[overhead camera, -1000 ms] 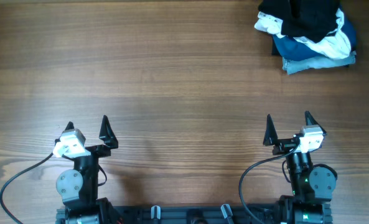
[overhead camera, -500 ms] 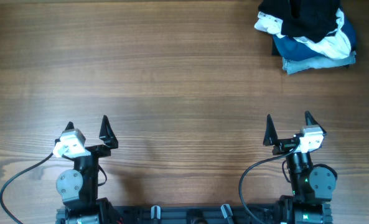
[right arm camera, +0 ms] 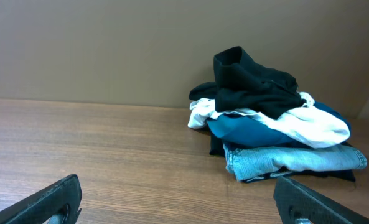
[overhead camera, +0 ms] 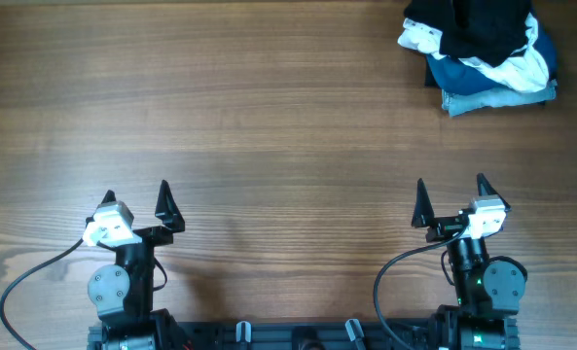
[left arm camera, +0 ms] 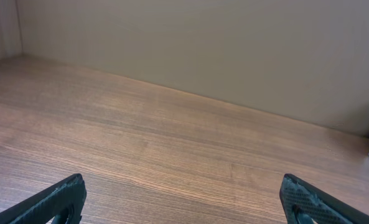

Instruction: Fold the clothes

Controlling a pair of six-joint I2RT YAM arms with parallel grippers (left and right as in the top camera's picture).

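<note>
The black garment (overhead camera: 473, 24) lies crumpled on top of a pile of clothes at the far right corner of the table; it also shows in the right wrist view (right arm camera: 256, 87). My left gripper (overhead camera: 137, 199) is open and empty near the front left edge, its fingers spread in the left wrist view (left arm camera: 184, 199). My right gripper (overhead camera: 450, 197) is open and empty near the front right edge, far in front of the pile, its fingers spread in the right wrist view (right arm camera: 184, 199).
Under the black garment lie a white garment (right arm camera: 308, 127), a blue garment (right arm camera: 246, 130) and light blue jeans (right arm camera: 290, 162). A beige wall (right arm camera: 109, 43) stands behind the table. Cables run from both arm bases.
</note>
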